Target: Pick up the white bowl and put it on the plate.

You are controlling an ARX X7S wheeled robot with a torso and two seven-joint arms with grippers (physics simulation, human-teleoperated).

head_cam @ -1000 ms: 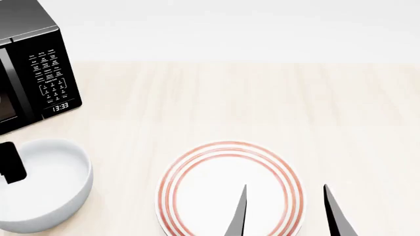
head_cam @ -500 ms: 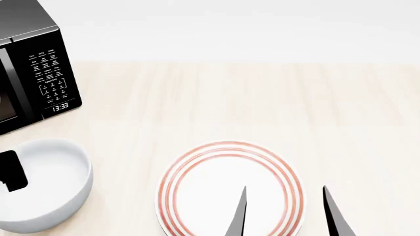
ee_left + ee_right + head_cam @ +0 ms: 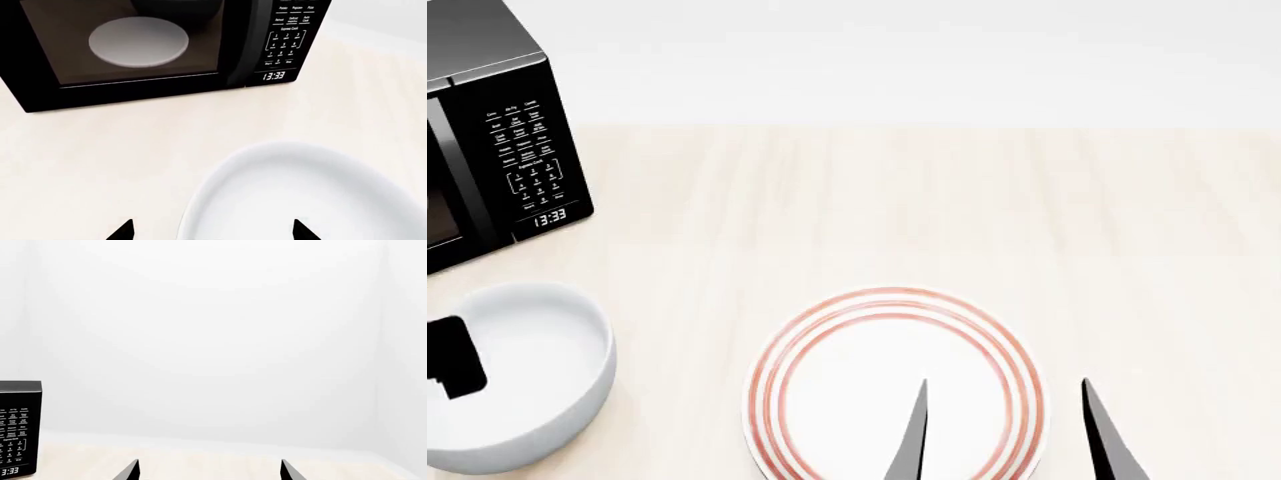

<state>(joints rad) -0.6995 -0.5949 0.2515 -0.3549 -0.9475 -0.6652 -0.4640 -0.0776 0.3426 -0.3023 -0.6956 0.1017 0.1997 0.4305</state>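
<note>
The white bowl (image 3: 527, 375) stands at the table's front left, apart from the plate (image 3: 888, 302), which lies front centre with red rings round its rim. My left gripper (image 3: 212, 231) is open over the bowl's (image 3: 300, 190) near rim, with one fingertip outside the wall and the other above the inside. In the head view only one black finger (image 3: 454, 357) of it shows, over the bowl's left side. My right gripper (image 3: 1008, 432) is open and empty, over the plate's right edge. The right wrist view shows it (image 3: 209, 471) open, with neither bowl nor plate in sight.
A black microwave (image 3: 494, 140) stands at the back left, close behind the bowl, with a pale disc (image 3: 138, 41) inside it. Its corner shows in the right wrist view (image 3: 19, 430). The pale wooden table (image 3: 961, 210) stretches behind and right of the plate.
My left gripper's finger has slid down the head view over the bowl's left side. The bowl and plate have not moved. The right gripper has barely shifted.
</note>
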